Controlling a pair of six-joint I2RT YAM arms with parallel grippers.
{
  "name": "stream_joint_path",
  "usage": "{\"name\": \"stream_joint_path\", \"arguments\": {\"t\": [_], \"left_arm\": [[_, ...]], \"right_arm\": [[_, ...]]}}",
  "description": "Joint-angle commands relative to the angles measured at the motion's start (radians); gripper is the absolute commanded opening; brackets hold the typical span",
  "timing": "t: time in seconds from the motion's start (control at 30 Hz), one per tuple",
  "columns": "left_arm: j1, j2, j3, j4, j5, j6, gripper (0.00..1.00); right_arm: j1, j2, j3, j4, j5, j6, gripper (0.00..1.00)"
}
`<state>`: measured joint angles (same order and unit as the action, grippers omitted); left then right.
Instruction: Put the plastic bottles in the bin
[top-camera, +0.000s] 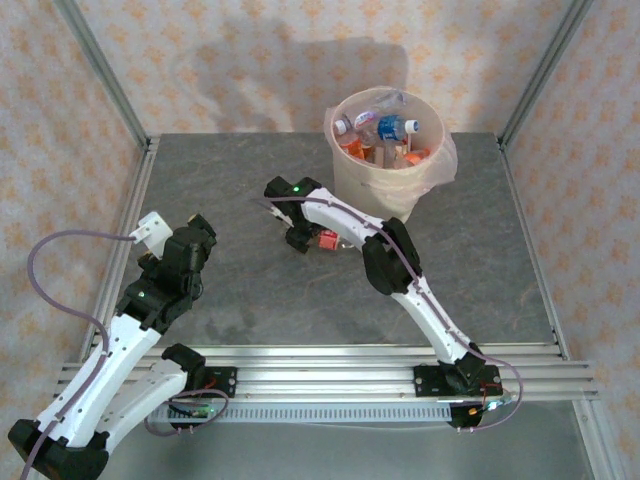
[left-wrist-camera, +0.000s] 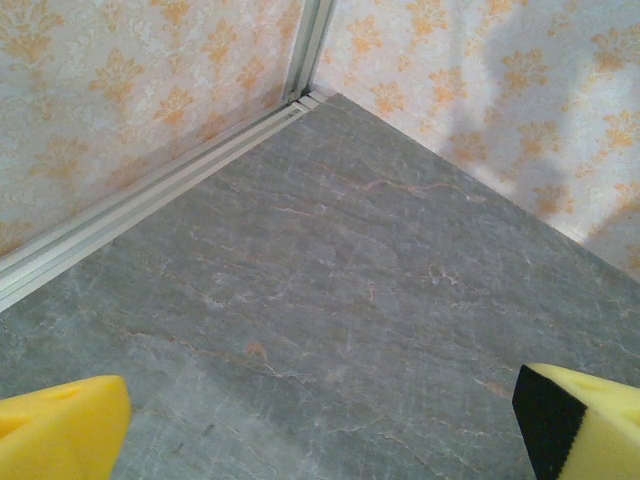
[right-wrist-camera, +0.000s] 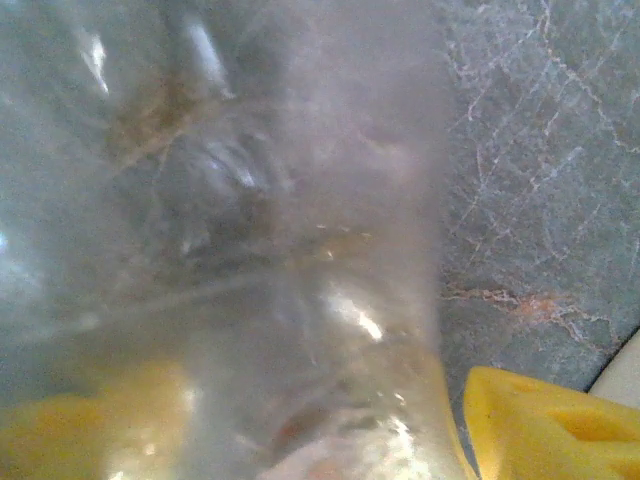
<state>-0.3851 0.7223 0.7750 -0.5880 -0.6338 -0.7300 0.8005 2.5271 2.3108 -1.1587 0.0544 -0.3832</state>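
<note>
A clear plastic bottle (right-wrist-camera: 270, 250) lies on the grey table between the yellow fingers of my right gripper (right-wrist-camera: 300, 430). The right pad (right-wrist-camera: 540, 425) stands a thin gap away from the bottle's side, and the left pad shows blurred through the plastic. From above, this bottle (top-camera: 326, 240) shows a red label, with the right gripper (top-camera: 308, 238) over it, left of the bin. The round beige bin (top-camera: 350, 175) with its pinkish bag stands at the back and holds several bottles (top-camera: 392, 130). My left gripper (left-wrist-camera: 320, 430) hangs open over bare table at the left (top-camera: 195, 240).
Metal frame rails (left-wrist-camera: 150, 195) and patterned walls close the table at the left and back. The arms' mounting rail (top-camera: 320, 365) runs along the near edge. Bare grey tabletop (top-camera: 240, 190) lies between the two arms.
</note>
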Motion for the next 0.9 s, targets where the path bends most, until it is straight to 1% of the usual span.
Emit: {"name": "stream_joint_path", "arguments": {"t": [0.0, 0.23, 0.37, 0.47, 0.7, 0.87], "left_arm": [[0.005, -0.014, -0.022, -0.019, -0.018, -0.022, 1.0], [0.004, -0.008, -0.028, -0.003, -0.003, -0.016, 1.0], [0.005, -0.004, -0.024, -0.001, -0.007, -0.009, 1.0], [0.005, -0.001, -0.026, 0.006, -0.004, -0.01, 1.0], [0.005, 0.011, -0.024, 0.011, 0.005, -0.008, 1.0], [0.005, 0.013, -0.02, 0.026, 0.017, 0.007, 1.0]], "right_arm": [[0.009, 0.016, 0.008, -0.049, -0.014, 0.024, 0.64], [0.031, -0.062, 0.011, -0.052, -0.042, 0.091, 0.44], [0.049, -0.161, 0.028, -0.046, -0.069, 0.159, 0.38], [0.053, -0.256, 0.041, -0.027, -0.097, 0.229, 0.35], [0.044, -0.487, 0.053, 0.056, -0.153, 0.382, 0.33], [-0.027, -0.622, 0.06, 0.137, -0.214, 0.513, 0.33]]}}
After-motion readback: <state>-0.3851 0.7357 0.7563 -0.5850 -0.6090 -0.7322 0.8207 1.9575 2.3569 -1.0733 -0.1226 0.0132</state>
